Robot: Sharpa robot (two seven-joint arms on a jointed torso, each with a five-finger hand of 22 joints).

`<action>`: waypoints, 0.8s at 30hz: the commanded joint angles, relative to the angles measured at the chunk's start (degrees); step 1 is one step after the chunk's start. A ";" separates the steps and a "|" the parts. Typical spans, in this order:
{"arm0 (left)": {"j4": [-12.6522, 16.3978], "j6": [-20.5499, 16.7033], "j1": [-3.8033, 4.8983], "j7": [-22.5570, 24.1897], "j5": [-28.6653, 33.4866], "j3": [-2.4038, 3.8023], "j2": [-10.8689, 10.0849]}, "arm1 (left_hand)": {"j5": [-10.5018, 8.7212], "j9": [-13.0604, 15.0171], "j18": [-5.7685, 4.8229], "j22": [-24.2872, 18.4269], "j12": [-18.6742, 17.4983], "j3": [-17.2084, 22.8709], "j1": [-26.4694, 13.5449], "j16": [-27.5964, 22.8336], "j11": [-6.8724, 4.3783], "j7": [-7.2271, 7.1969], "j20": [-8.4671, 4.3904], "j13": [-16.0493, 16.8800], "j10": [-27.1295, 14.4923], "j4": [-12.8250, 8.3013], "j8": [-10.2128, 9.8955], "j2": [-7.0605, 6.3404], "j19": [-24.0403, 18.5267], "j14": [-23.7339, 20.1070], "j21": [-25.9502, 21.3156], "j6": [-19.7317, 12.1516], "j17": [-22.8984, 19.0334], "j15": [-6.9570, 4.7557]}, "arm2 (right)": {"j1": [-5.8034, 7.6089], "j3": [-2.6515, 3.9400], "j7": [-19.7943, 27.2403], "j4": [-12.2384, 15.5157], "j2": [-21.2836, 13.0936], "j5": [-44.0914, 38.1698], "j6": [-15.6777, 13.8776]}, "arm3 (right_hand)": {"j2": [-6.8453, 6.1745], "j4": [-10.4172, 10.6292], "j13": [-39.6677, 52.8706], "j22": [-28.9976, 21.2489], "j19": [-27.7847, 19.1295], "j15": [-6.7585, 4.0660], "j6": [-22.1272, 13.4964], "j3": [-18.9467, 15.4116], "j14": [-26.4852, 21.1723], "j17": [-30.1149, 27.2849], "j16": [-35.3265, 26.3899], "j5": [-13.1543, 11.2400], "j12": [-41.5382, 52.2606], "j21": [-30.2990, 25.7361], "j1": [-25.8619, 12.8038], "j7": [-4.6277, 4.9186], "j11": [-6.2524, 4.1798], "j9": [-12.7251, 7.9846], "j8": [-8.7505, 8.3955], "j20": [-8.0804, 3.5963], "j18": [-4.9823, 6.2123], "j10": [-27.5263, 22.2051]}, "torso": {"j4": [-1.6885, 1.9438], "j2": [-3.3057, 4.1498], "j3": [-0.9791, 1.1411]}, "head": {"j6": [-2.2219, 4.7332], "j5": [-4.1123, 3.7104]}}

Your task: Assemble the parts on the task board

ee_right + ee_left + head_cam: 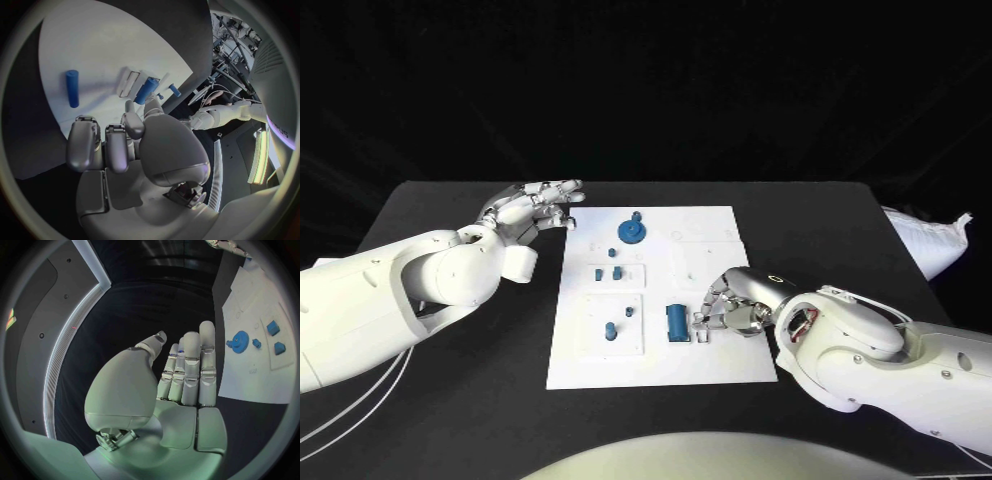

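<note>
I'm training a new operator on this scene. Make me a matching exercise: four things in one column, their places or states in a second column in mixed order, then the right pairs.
Things:
1. left hand
2. right hand
3. blue gear
4. blue cylinder

Places or states:
A. lies on the task board right beside the right hand's fingers
B. sits on the board's far part, near the left hand
C. over the black table at the board's far left corner, holding nothing
D. over the board's right edge, fingers curled toward the cylinder

Pairs: 1-C, 2-D, 3-B, 4-A
</note>
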 commanded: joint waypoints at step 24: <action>-0.05 1.14 -0.05 0.03 -0.99 -0.30 0.16 | -0.05 -0.08 1.09 -0.05 0.30 -0.20 0.53 0.23 -0.11 -0.04 0.02 0.08 -0.45 0.01 0.22 0.21 0.28 -0.48 -0.21 -0.29 -0.06 0.00 | 0.17 0.10 -0.95 -2.74 -5.85 -4.51 3.77 | 0.31 1.92 -1.40 -0.07 -0.36 0.78 2.68 -0.33 3.35 0.11 0.20 -0.97 -1.82 0.08 -1.22 -0.22 0.51 -2.15 -2.26 0.71 -0.43 -0.20 | -0.59 -0.28 -0.04 | 0.64 -1.45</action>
